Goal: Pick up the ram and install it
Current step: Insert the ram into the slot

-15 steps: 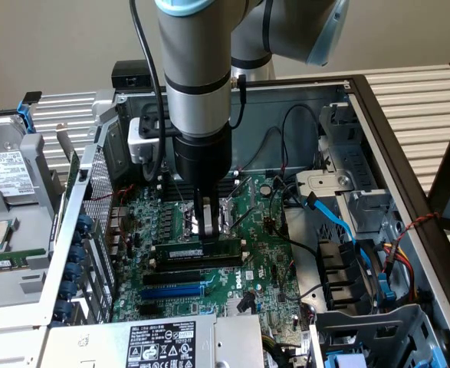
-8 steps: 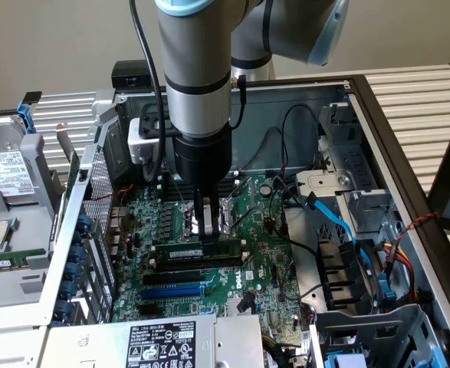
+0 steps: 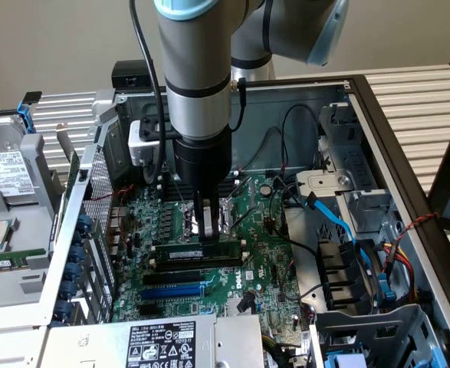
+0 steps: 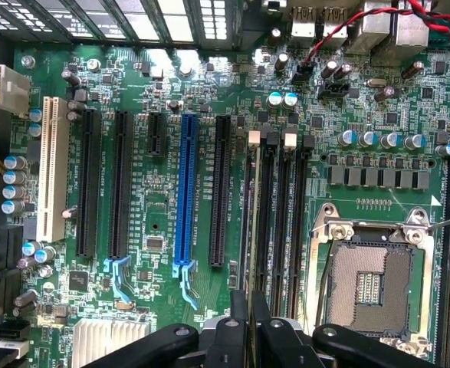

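Nearest in the exterior view is the power supply (image 3: 159, 345), its printed label facing up at the front edge of the open computer case (image 3: 378, 123). Just behind it lies the green motherboard (image 3: 263, 253). The blue expansion slot (image 3: 171, 292) runs across the board, and a long black slot (image 3: 182, 274) lies beside it.

Next comes the ram (image 3: 185, 251), a dark green stick with a small white label. It stands upright on its long edge along a memory slot, parallel to the blue one. Whether it is pushed fully home cannot be told.

The gripper (image 3: 207, 238) comes straight down onto the ram's top edge near its end at the exterior view's right. Its two thin fingers are drawn close together and pinch the stick between them. In the wrist view the gripper (image 4: 249, 307) shows the same narrow grip (the ram is seen edge-on there, a thin strip between the black fingers). It sits in line with the memory slots (image 4: 286, 215), whose white end clips (image 4: 290, 139) lie at the far end, with the CPU socket (image 4: 370, 287) just beside them.

Farther back, the grey arm (image 3: 198, 77) rises out of the case. A blue cable (image 3: 333, 218) curls among the drive bays on the exterior view's right. A hard drive (image 3: 6, 172) lies outside the case on the exterior view's left.
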Controlling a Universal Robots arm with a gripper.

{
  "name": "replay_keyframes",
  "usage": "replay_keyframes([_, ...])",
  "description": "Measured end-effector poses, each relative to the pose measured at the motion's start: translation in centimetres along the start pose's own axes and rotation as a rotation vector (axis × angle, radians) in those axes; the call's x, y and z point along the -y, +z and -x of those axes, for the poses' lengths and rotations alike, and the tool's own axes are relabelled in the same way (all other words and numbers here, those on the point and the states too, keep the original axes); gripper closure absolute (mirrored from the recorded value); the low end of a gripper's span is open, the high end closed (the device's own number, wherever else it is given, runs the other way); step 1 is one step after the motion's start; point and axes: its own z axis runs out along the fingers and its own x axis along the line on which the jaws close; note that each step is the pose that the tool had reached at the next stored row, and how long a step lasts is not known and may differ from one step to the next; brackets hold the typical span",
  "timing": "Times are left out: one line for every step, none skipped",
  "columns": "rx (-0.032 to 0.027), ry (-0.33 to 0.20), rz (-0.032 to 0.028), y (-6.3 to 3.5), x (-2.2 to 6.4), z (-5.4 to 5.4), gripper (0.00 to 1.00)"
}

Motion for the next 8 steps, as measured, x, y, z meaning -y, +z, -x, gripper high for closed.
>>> replay_keyframes([0.0001,0.000,0.0000,0.01,0.00,0.00,0.86])
replay_keyframes([0.0002,0.000,-0.0001,0.01,0.00,0.00,0.86])
replay_keyframes([0.0003,0.000,-0.0001,0.01,0.00,0.00,0.86])
replay_keyframes([0.0003,0.000,-0.0001,0.01,0.00,0.01,0.86])
replay_keyframes([0.0003,0.000,-0.0001,0.00,0.01,0.01,0.86])
replay_keyframes([0.0003,0.000,-0.0001,-0.04,0.03,0.01,0.86])
replay_keyframes([0.0005,0.000,-0.0002,-0.18,0.07,0.00,0.86])
replay_keyframes([0.0004,0.000,-0.0003,-0.33,0.10,0.00,0.86])
